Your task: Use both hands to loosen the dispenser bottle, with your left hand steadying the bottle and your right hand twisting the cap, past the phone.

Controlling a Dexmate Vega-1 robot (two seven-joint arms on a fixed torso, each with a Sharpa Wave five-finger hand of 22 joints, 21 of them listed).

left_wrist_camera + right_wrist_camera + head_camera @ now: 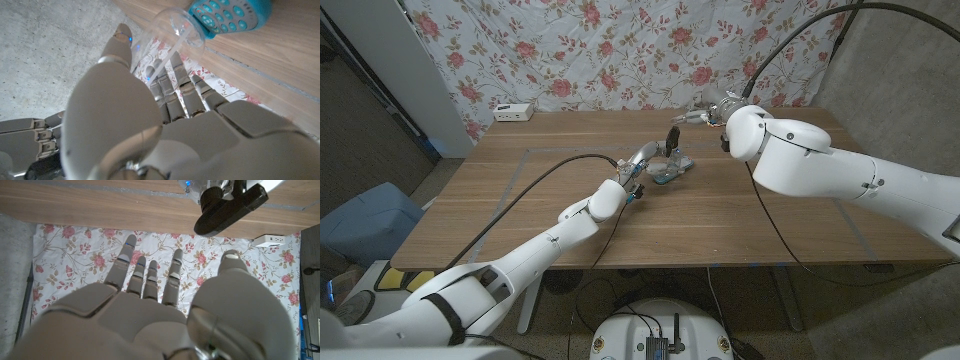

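My left hand (638,166) grips a clear dispenser bottle (662,157) at the middle of the table, and the bottle's black pump cap (672,133) stands up above it. In the left wrist view my left hand (150,115) curls its fingers around the clear bottle (170,27), close to a teal phone (230,14) with round buttons. The phone (664,178) lies on the table right by the bottle. My right hand (704,114) hovers beyond and to the right of the cap with fingers spread, holding nothing. The right wrist view shows my right hand (150,305) apart from the black cap (226,211).
A white power strip (513,112) lies at the far left of the wooden table (790,220). A flowered curtain (620,50) hangs behind the table. A black cable (535,185) runs along my left arm. A blue object (360,215) sits on the floor at the left.
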